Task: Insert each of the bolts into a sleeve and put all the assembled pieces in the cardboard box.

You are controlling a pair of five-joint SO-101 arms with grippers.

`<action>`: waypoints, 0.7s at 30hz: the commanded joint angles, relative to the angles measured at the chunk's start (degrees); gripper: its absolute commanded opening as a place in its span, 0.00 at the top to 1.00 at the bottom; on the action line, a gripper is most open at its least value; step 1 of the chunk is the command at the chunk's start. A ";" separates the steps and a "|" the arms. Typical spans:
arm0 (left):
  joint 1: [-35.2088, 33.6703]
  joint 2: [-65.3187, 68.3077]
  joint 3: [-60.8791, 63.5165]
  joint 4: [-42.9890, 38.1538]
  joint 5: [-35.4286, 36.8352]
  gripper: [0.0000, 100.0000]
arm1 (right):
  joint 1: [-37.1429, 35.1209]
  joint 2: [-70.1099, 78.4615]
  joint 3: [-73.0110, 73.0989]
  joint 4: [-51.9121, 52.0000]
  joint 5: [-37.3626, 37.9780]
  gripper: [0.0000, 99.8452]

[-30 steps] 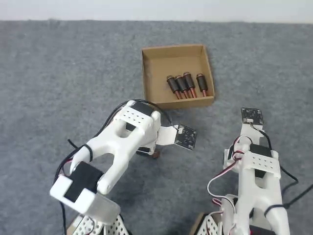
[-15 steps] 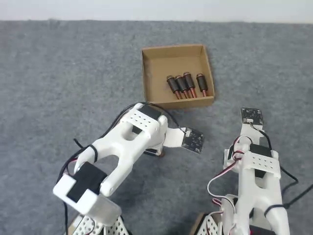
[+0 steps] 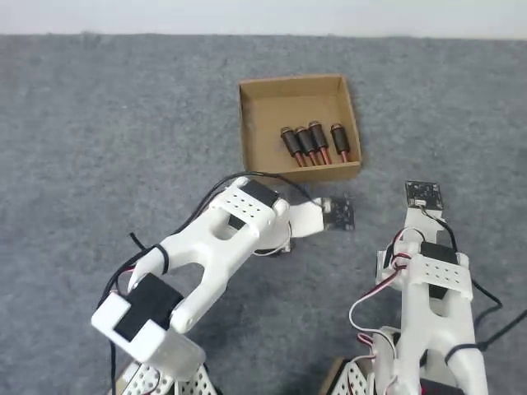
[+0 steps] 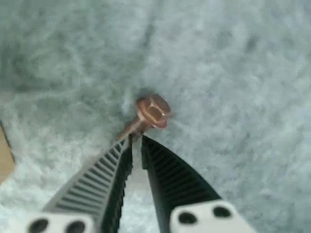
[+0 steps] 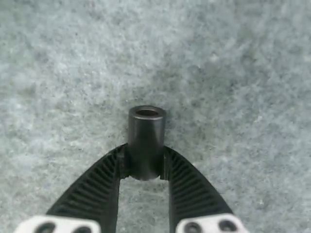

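My left gripper (image 4: 135, 141) is shut and empty by the shank of a copper bolt (image 4: 148, 115), the hex head sticking out past the fingertips over the grey carpet. In the high view the left arm (image 3: 239, 226) is bent low just in front of the cardboard box (image 3: 255, 99). My right gripper (image 5: 144, 155) is shut on a black sleeve (image 5: 146, 138), held with its open bore facing outward. The right arm (image 3: 432, 280) stands at the lower right of the high view. Several assembled bolt-and-sleeve pieces (image 3: 313, 141) lie side by side in the box.
Grey carpet (image 3: 99, 148) covers the whole table. A small circuit board (image 3: 338, 212) juts from the left wrist and another board (image 3: 424, 195) from the right wrist. Black cables loop around the left arm.
The left arm has swung to the right, toward the right arm. The right arm has kept still.
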 commanded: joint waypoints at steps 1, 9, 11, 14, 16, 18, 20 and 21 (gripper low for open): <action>0.35 -0.79 -0.22 -1.58 15.21 0.97 | -1.01 -2.33 -0.44 -0.75 0.88 0.99; 0.00 -1.41 -0.22 -1.14 39.03 0.97 | -1.01 -2.33 -0.44 -0.75 0.79 0.99; 0.44 -1.41 -0.84 -1.14 37.01 0.97 | -1.01 -2.24 -0.44 -0.75 0.70 0.99; 1.14 -1.41 -3.03 1.49 29.45 0.96 | -1.01 -2.15 -0.44 -0.75 0.70 0.99; 0.70 -1.41 -4.53 2.73 24.18 0.94 | -1.01 -2.15 -0.44 -0.75 0.70 0.99; -0.97 -1.41 -5.14 2.64 19.78 0.92 | -1.01 -2.15 -0.44 -0.75 0.70 0.99; -2.64 -1.41 -5.58 1.85 16.00 0.92 | -1.01 -2.15 -0.44 -0.84 0.70 0.99; -3.34 -1.41 -6.02 1.76 14.42 0.92 | -1.01 -2.15 -0.44 -0.84 0.70 0.99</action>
